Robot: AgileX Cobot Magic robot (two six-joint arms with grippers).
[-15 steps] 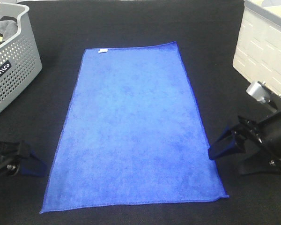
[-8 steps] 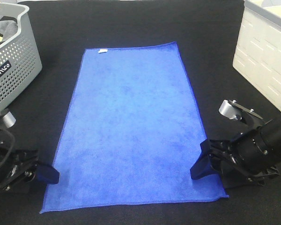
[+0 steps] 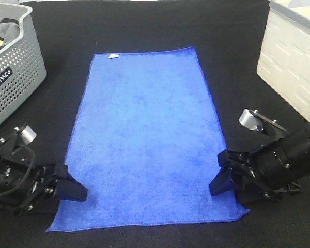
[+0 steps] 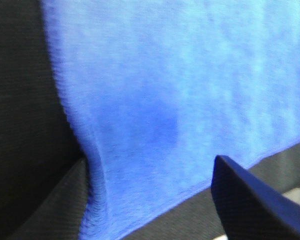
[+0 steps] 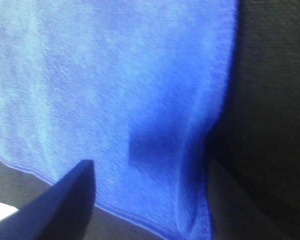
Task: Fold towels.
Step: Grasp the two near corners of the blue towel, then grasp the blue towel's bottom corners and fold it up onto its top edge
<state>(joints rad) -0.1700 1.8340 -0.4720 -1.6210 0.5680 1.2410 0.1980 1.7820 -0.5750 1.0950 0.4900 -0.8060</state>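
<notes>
Pinching the blue towel [image 3: 144, 129] cleanly matters: left tool [image 3: 74, 191] and right tool [image 3: 220, 180] gape open astride its side hems; clamp together, lift evenly.

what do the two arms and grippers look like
The left arm and right arm are black and blocky, each with a round silver cap near the wrist. The left gripper and right gripper have dark navy, wedge-shaped fingers with a matte, finely textured face. No markings are readable.
</notes>
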